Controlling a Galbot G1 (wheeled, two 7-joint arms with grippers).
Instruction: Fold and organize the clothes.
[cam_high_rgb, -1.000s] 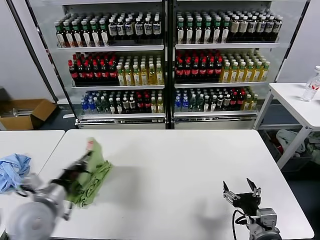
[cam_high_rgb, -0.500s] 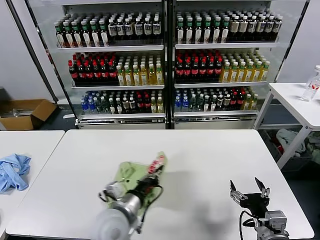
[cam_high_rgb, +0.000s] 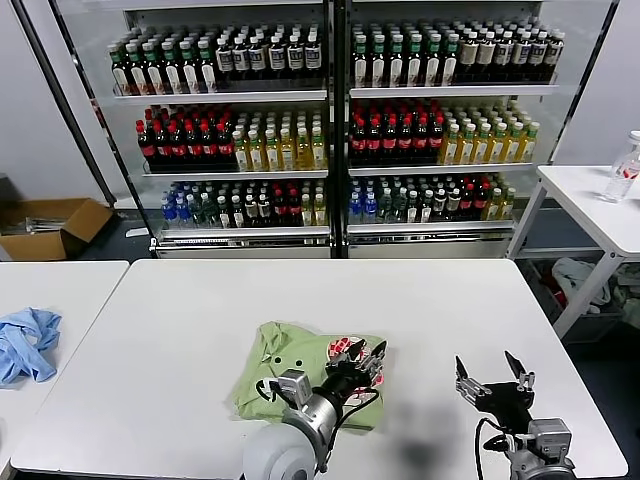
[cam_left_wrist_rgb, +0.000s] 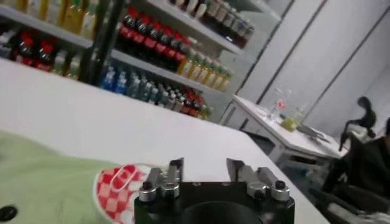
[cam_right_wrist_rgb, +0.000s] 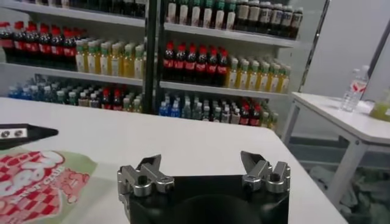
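Observation:
The light green shirt (cam_high_rgb: 290, 375) lies in a folded bundle on the white table (cam_high_rgb: 330, 300), front centre, with its red-and-white checkered print (cam_high_rgb: 345, 348) at its right end. My left gripper (cam_high_rgb: 368, 358) is low over that right end, open and empty. In the left wrist view the gripper (cam_left_wrist_rgb: 204, 169) has its jaws apart over bare table, with the shirt (cam_left_wrist_rgb: 42, 189) and print (cam_left_wrist_rgb: 116, 187) beside it. My right gripper (cam_high_rgb: 492, 375) is open and empty at the front right, apart from the shirt. The right wrist view shows this gripper (cam_right_wrist_rgb: 204, 163) and the print (cam_right_wrist_rgb: 30, 182).
A light blue garment (cam_high_rgb: 25, 342) lies on the separate table at the left. Drink shelves (cam_high_rgb: 330, 130) stand behind the table. A cardboard box (cam_high_rgb: 50, 225) is on the floor at the far left. A side table (cam_high_rgb: 600, 205) with a bottle (cam_high_rgb: 622, 170) stands at the right.
My left arm carried the shirt from the table's left edge to the front centre, laid it down and let it go. The right gripper has barely moved.

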